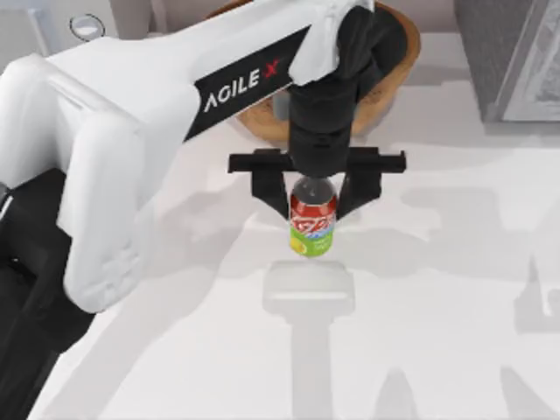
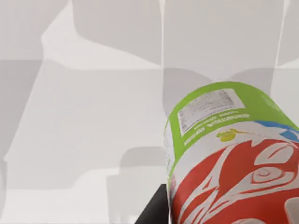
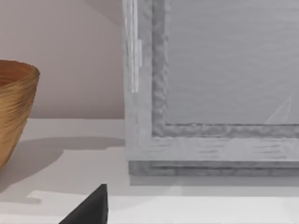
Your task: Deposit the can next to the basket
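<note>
"AGILE X" on left arm [image 1: 236, 87]; can [image 1: 312, 223] lettering unreadable

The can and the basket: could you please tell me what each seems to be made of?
The can, held in the left gripper, looks like metal: silvery top, glossy printed red, white and green wrap. The basket looks like woven wicker, brown-tan and matte, with fine horizontal ribbing.

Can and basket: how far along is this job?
Done: the left tool has gripped the can, its fingers on both sides. In hand: it holds the can in front of the basket, seemingly above the table. Left: set it down beside the basket and release.
</note>
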Motion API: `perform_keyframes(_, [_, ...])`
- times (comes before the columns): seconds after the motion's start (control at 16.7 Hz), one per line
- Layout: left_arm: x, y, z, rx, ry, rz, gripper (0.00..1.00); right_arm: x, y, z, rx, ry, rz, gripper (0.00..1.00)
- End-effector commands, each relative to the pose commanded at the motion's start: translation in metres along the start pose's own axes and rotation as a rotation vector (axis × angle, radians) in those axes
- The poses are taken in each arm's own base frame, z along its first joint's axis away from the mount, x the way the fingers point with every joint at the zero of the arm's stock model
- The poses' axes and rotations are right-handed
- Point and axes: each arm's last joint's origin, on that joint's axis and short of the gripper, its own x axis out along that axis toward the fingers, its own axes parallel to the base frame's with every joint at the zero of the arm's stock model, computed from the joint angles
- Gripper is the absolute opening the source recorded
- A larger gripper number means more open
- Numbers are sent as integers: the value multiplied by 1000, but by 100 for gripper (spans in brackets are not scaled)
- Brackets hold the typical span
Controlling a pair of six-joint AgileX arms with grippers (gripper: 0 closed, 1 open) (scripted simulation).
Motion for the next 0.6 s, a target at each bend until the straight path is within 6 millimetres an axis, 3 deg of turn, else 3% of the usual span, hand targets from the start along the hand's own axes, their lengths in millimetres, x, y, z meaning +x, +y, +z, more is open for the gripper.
perform_keyframes(0.3, [2, 1, 3, -9, -14, -6, 0, 0, 0, 0, 0, 0, 0, 100])
perform_keyframes(0.6, [2, 1, 3, -9, -14, -6, 38, 0, 0, 0, 0, 0, 0, 100])
